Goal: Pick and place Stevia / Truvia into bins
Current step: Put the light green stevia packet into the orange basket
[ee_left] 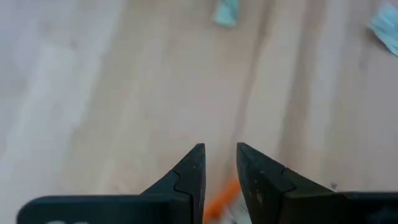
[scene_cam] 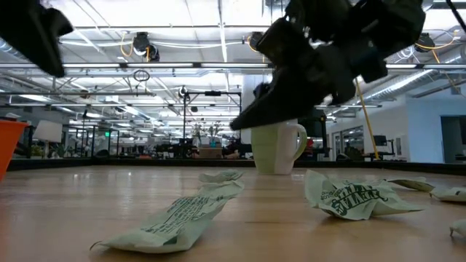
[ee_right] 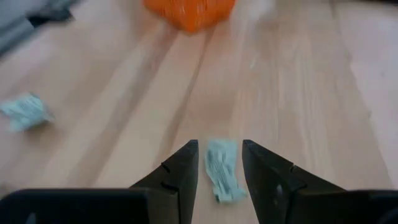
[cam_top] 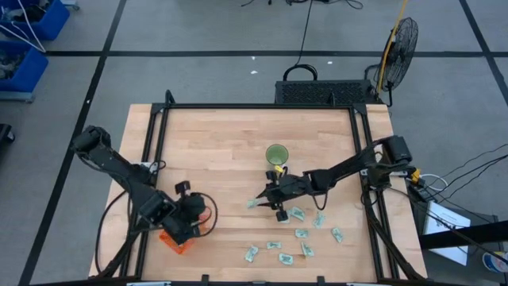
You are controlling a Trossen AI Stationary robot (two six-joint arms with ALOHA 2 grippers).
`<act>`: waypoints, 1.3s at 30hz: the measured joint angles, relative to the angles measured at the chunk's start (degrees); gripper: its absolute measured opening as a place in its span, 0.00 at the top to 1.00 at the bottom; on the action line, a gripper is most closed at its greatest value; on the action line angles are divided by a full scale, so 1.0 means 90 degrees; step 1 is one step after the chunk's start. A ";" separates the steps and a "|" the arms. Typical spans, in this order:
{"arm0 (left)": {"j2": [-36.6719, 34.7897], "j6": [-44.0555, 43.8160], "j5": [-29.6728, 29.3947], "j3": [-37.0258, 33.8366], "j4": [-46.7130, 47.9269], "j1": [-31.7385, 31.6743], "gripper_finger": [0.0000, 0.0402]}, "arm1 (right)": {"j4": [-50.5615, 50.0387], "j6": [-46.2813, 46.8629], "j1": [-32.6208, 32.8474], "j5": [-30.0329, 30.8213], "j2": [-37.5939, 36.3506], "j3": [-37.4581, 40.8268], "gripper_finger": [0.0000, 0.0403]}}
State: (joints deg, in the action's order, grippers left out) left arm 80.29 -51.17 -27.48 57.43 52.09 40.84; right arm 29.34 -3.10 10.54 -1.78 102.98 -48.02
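The right pincer is hanging over one Stevia sachet near the middle of the desk, its fingers spread apart and holding nothing. In the right wrist view the sachet is lying directly between the two fingers, its long axis running along the pincer's reach rather than across it (so a straight descent looks like the move called for). The orange basket is sitting well apart, under the left pincer, whose fingers are standing slightly parted and empty. More sachets are lying scattered near the desk's front edge, closer to the right arm.
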 joint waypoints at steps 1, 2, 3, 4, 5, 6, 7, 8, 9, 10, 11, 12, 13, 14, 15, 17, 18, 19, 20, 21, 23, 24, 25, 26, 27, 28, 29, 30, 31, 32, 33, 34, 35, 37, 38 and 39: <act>0.0000 0.0069 -0.0182 0.0000 -0.0007 -0.0090 0.76 | -0.0001 -0.0064 -0.0015 0.0016 0.0160 -0.0048 0.71; 0.0000 0.0083 -0.0383 0.0000 -0.0026 -0.0173 0.76 | -0.0019 -0.0132 -0.0017 0.0079 0.0314 -0.0098 0.71; 0.0000 0.0089 -0.0589 0.0000 -0.0079 -0.0256 0.76 | -0.0049 -0.0207 -0.0031 0.0200 0.0463 -0.0142 0.71; 0.0000 0.0093 -0.0777 0.0000 -0.0141 -0.0335 0.76 | -0.0042 -0.0269 -0.0044 0.0234 0.0586 -0.0194 0.70; 0.0000 0.0103 -0.0962 0.0000 -0.0249 -0.0408 0.76 | 0.0005 -0.0296 -0.0060 0.0297 0.0663 -0.0237 0.70; 0.0000 0.0103 -0.1111 0.0000 -0.0393 -0.0476 0.76 | 0.0063 -0.0288 -0.0086 0.0355 0.0726 -0.0255 0.70; -0.0001 0.0104 -0.1228 0.0000 -0.0543 -0.0541 0.76 | 0.0094 -0.0254 -0.0123 0.0359 0.0747 -0.0266 0.70; -0.0002 0.0104 -0.1307 0.0000 -0.0714 -0.0599 0.76 | 0.0086 -0.0236 -0.0153 0.0357 0.0780 -0.0271 0.70; -0.0002 0.0104 -0.1340 0.0000 -0.0893 -0.0664 0.76 | 0.0046 -0.0205 -0.0182 0.0357 0.0832 -0.0271 0.70; -0.0002 0.0117 -0.1346 0.0000 -0.1070 -0.0733 0.76 | -0.0013 -0.0169 -0.0214 0.0368 0.0865 -0.0271 0.70; -0.0002 0.0171 -0.1343 0.0000 -0.1259 -0.0799 0.76 | -0.0095 -0.0119 -0.0238 0.0369 0.0878 -0.0260 0.71; -0.0002 0.0254 -0.1342 0.0000 -0.1414 -0.0860 0.76 | -0.0157 -0.0081 -0.0267 0.0364 0.0875 -0.0256 0.71; -0.0002 0.0337 -0.1344 0.0000 -0.1553 -0.0918 0.76 | -0.0183 -0.0071 -0.0298 0.0362 0.0862 -0.0263 0.72; -0.0002 0.0438 -0.1344 0.0000 -0.1679 -0.0969 0.76 | -0.0237 -0.0068 -0.0314 0.0362 0.0853 -0.0266 0.74; -0.0002 0.0549 -0.1344 0.0000 -0.1789 -0.1010 0.76 | -0.0309 -0.0067 -0.0332 0.0358 0.0852 -0.0268 0.75; -0.0002 0.0760 -0.1334 0.0000 -0.1934 -0.1076 0.76 | -0.0335 -0.0063 -0.0337 0.0330 0.0859 -0.0265 0.79; -0.0002 0.0845 -0.1327 0.0000 -0.1972 -0.1099 0.76 | -0.0335 -0.0063 -0.0337 0.0329 0.0857 -0.0266 0.81; -0.0002 0.0904 -0.1328 0.0000 -0.1999 -0.1122 0.76 | -0.0340 -0.0063 -0.0337 0.0289 0.0857 -0.0266 0.84; -0.0002 0.0937 -0.1329 0.0000 -0.2019 -0.1148 0.76 | -0.0342 -0.0063 -0.0337 0.0181 0.0857 -0.0266 0.87; -0.0002 0.0957 -0.1329 0.0000 -0.2022 -0.1166 0.76 | -0.0343 -0.0063 -0.0337 0.0072 0.0857 -0.0266 0.90; -0.0002 0.0963 -0.1329 0.0001 -0.2027 -0.1192 0.76 | -0.0330 -0.0063 -0.0331 -0.0139 0.0857 -0.0266 0.96; -0.0002 0.0957 -0.1327 0.0000 -0.2037 -0.1206 0.76 | -0.0332 -0.0063 -0.0330 -0.0177 0.0857 -0.0266 0.98; -0.0002 0.0948 -0.1325 0.0000 -0.2046 -0.1221 0.76 | -0.0334 -0.0063 -0.0330 -0.0173 0.0857 -0.0266 0.99; -0.0002 0.0942 -0.1310 0.0000 -0.2078 -0.1233 0.76 | -0.0331 -0.0063 -0.0327 -0.0154 0.0857 -0.0266 0.99; -0.0002 0.0951 -0.1280 0.0000 -0.2116 -0.1250 0.76 | -0.0312 -0.0063 -0.0327 -0.0142 0.0857 -0.0266 0.98; -0.0002 0.0978 -0.1271 0.0001 -0.2146 -0.1263 0.76 | -0.0254 -0.0065 -0.0327 -0.0139 0.0857 -0.0264 0.98; -0.0002 0.1002 -0.1270 0.0002 -0.2157 -0.1272 0.76 | -0.0150 -0.0063 -0.0327 -0.0136 0.0853 -0.0261 0.99; -0.0002 0.1007 -0.1273 0.0002 -0.2154 -0.1287 0.76 | 0.0021 -0.0065 -0.0325 -0.0134 0.0848 -0.0259 0.99; 0.0002 0.1007 -0.1274 0.0002 -0.2152 -0.1299 0.76 | 0.0263 -0.0064 -0.0313 -0.0125 0.0842 -0.0259 0.99; 0.0035 0.1007 -0.1279 0.0003 -0.2159 -0.1315 0.76 | 0.0516 -0.0065 -0.0296 -0.0066 0.0836 -0.0259 0.99; 0.0078 0.1004 -0.1286 0.0005 -0.2163 -0.1333 0.76 | 0.0773 -0.0064 -0.0276 0.0080 0.0835 -0.0259 0.99; 0.0121 0.0967 -0.1284 0.0005 -0.2157 -0.1340 0.76 | 0.1037 -0.0066 -0.0241 0.0272 0.0835 -0.0259 0.99; 0.0151 0.0893 -0.1272 0.0005 -0.2147 -0.1350 0.76 | 0.1254 -0.0081 -0.0201 0.0489 0.0835 -0.0259 0.99; 0.0247 0.0560 -0.1276 0.0006 -0.2224 -0.1414 0.76 | 0.1645 -0.0263 -0.0133 0.0971 0.0835 -0.0259 0.99; 0.0323 0.0379 -0.1281 0.0007 -0.2277 -0.1453 0.76 | 0.1804 -0.0473 -0.0099 0.1146 0.0835 -0.0259 1.00; 0.0386 0.0244 -0.1273 0.0007 -0.2285 -0.1487 0.76 | 0.1970 -0.0737 -0.0066 0.1196 0.0835 -0.0259 1.00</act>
State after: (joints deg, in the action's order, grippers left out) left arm 83.77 -48.98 -38.94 57.49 31.53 27.45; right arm 47.08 -9.73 9.94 8.98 110.50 -50.35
